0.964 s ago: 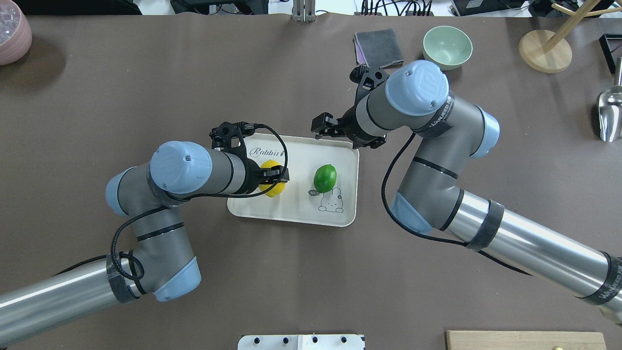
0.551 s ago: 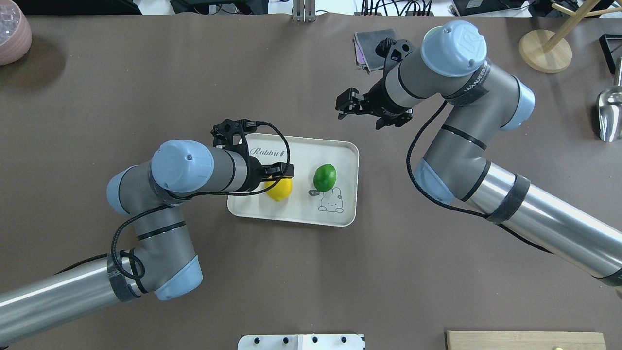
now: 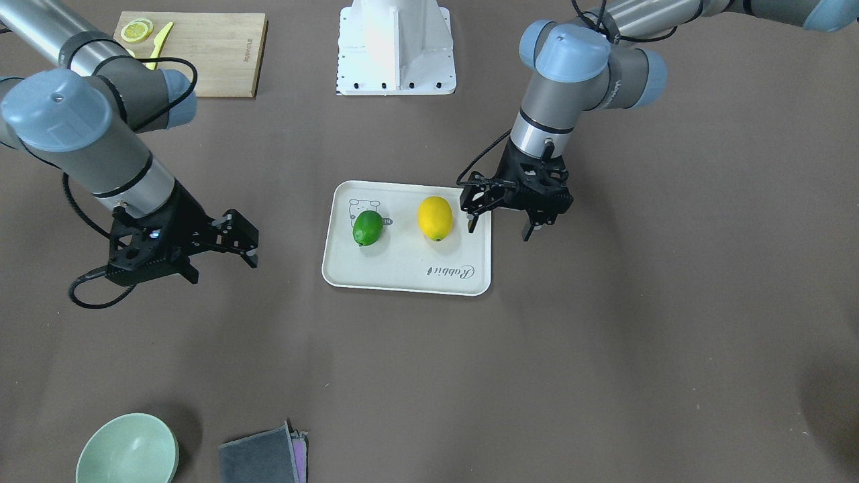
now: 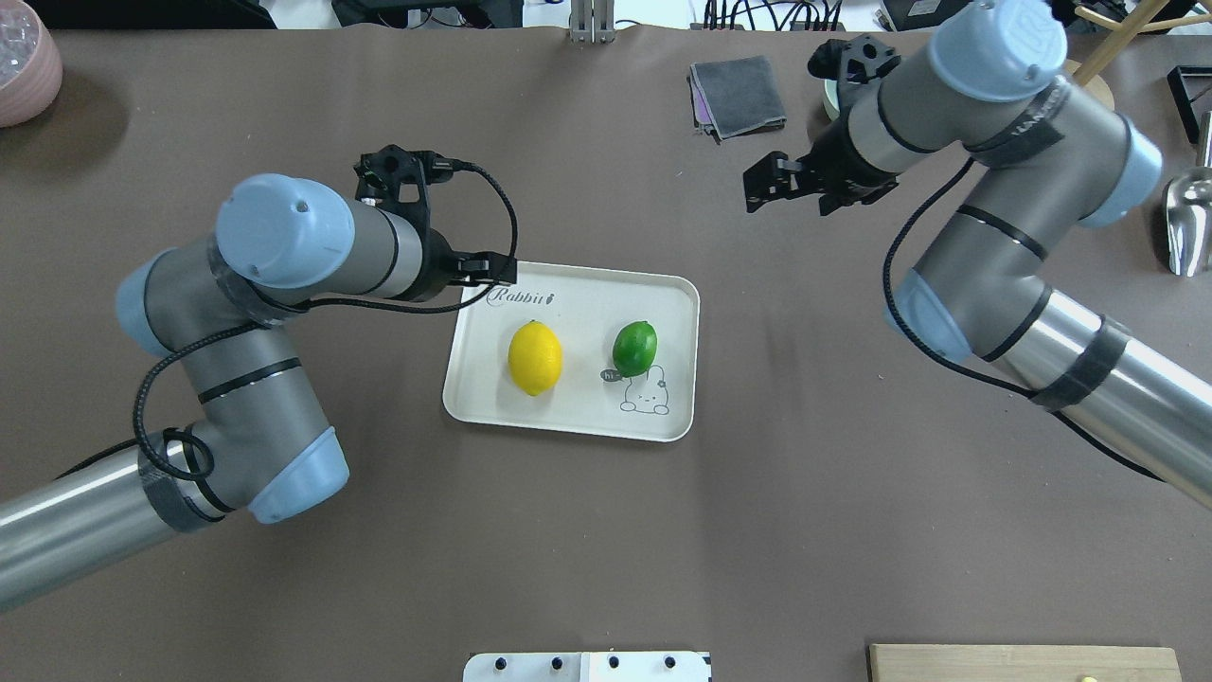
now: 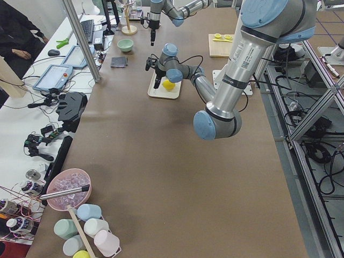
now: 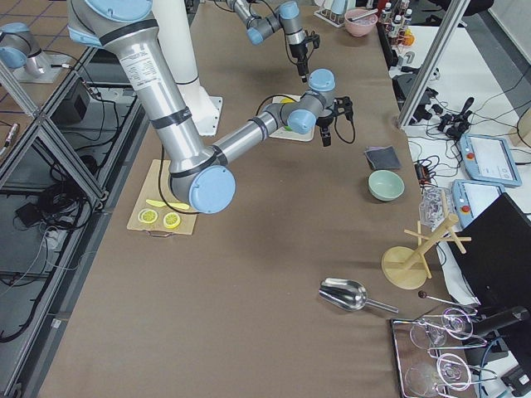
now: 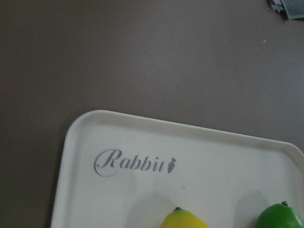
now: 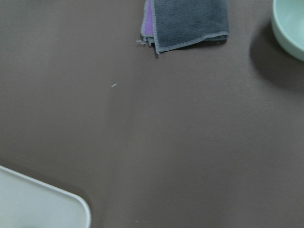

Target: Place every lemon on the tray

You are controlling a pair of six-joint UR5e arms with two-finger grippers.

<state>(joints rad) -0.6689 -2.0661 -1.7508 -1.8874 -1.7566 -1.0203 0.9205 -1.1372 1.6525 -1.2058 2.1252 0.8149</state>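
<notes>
Left pincer [image 3: 498, 227], right pincer [image 3: 247, 243] released; yellow lemon [image 3: 435, 218], green lemon [image 3: 368, 227] on tray [image 3: 402, 272]; risk: left pincer over rim bumps tray, fruit rolls off.

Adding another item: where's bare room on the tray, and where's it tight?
Free: the tray strip between yellow lemon and robot-side rim, and the far strip beside the Rabbit script, beyond the green lemon. Tight: between the lemons, and the left edge by the left gripper.

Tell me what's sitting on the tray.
A yellow lemon and a green lemon rest on the tray, apart from each other. The green one hides part of the printed rabbit drawing. The tray surface beneath both fruits is covered.
</notes>
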